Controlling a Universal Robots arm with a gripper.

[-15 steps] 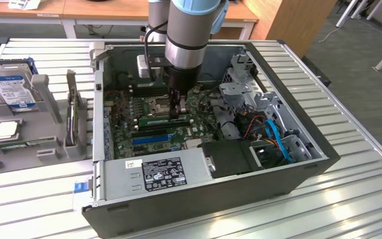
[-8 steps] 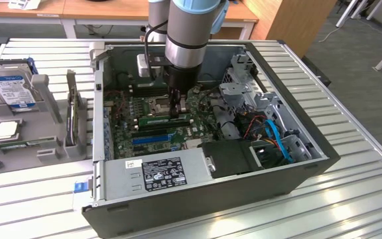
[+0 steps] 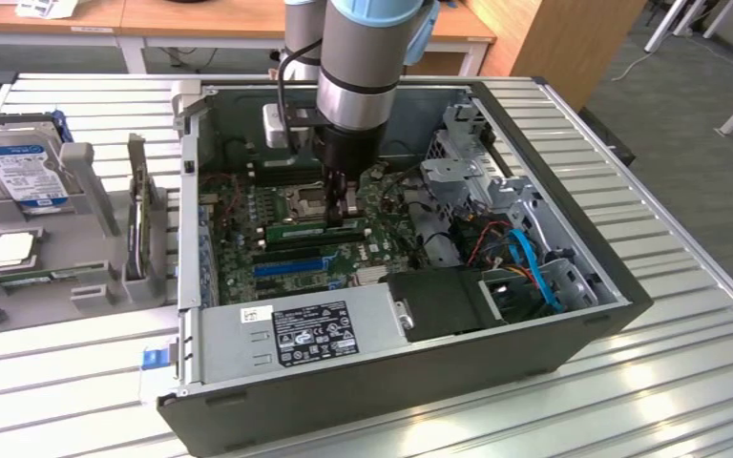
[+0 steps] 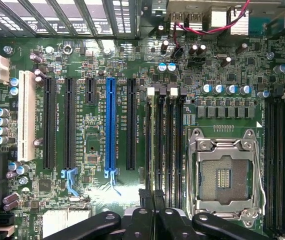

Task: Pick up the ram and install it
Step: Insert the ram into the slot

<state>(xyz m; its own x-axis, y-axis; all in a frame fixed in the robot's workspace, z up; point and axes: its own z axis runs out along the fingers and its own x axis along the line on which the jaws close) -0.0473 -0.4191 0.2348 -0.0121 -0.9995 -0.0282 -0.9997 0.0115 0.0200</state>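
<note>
Reaching down into the open computer case in the exterior view, the arm is bringing its gripper right onto the motherboard. The ram is lying lengthwise along a memory slot directly under the fingertips, standing on edge, with the long blue slot a little nearer the camera. The jaws are standing narrow and appear to be pinching the thin top edge of the ram, off-centre towards the exterior view's right end of the stick. A hard drive is sitting in a grey holder outside the case, well apart from the work.

Looking straight down in the wrist view, the gripper is showing two dark fingertips close together over the bank of black memory slots. A thin pale strip running away from them along one slot seems to be the ram seen edge-on, though whether it is fully seated is hard to tell. The empty processor socket is lying just beside the slots.

Doing this step well is, in my judgement, a matter of holding the stick upright and parallel to its slot, with both ends inside the end latches. Because the grip is off-centre, pressure is likely reaching one end first, so pressing straight down without tilting is what matters most.
</note>
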